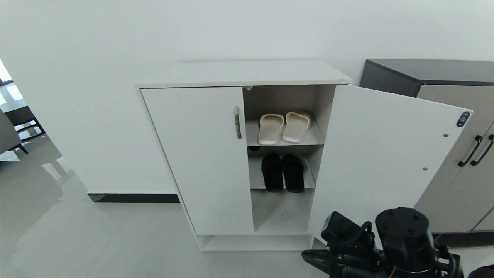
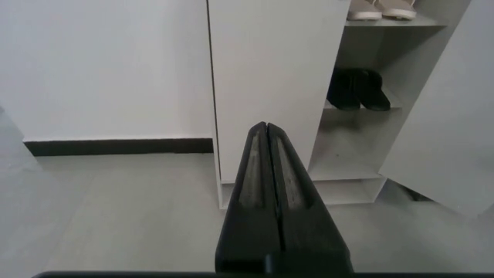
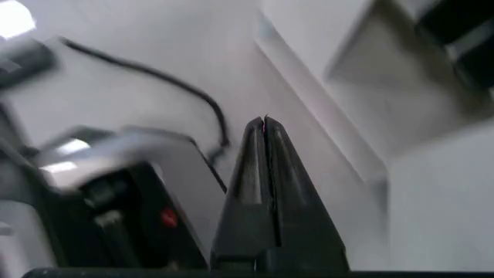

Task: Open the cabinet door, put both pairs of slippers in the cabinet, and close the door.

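1. The cabinet [image 1: 243, 73] is white and two-doored. Its right door [image 1: 386, 154] stands swung wide open, while its left door [image 1: 197, 154] is shut, with a metal handle [image 1: 237, 122] at the inner edge.
2. Inside the cabinet's open right half, the cream slippers [image 1: 283, 126] lie side by side on the upper shelf. The black slippers [image 1: 283, 172] lie side by side on the shelf just below.
3. By my reckoning, opening the cabinet and stowing both pairs are done. Only one step is left: swinging the right door back against the cabinet.
4. The left gripper [image 2: 267, 127] is out in front of the cabinet, pointing toward the foot of the shut door. Its fingers are pressed flat together with nothing between them.
5. The right gripper [image 3: 265, 121] is low by the cabinet's base on the open-door side. It is likewise pinched closed and holds nothing, so neither has a grip on the door.
6. The floor [image 1: 115, 239] in front of the cabinet is pale, glossy grey tile. A black cable [image 3: 177, 85] seen against it is part of my own rig.
7. A plain white wall [image 1: 96, 77] rises behind the cabinet, with a black skirting strip [image 1: 135, 198] running along its foot to the cabinet's left.
8. To the cabinet's right, just behind the open door, stands a grey cupboard [image 1: 455, 173] with a dark top and black handles. Far off to the cabinet's left the room opens out — a dark chair [image 1: 9, 135] sits there in window light.
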